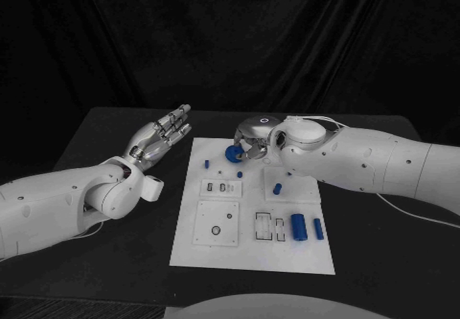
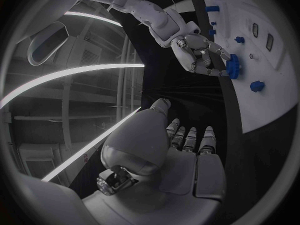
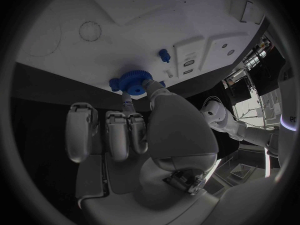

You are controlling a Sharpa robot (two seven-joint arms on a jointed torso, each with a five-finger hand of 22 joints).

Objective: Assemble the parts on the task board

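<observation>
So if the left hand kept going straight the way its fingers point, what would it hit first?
Probably nothing: the left hand points past the board's far left corner, over bare black table. The way looks free, though depth is unclear.

No legible text, label, brand, number or sign was found in any of the three views. The task board [image 1: 251, 259] carries outlined rectangles and circles on its white surface, but none of these markings contains characters that can be read. The small raised plates on the board, seen in the head view and the right wrist view, bear only dark slots and dots, not lettering. The casings of both arms show small dark round marks, with no printed wording discernible. The left hand [image 1: 161, 135] and the right hand [image 1: 251, 141] carry no readable marking.
</observation>
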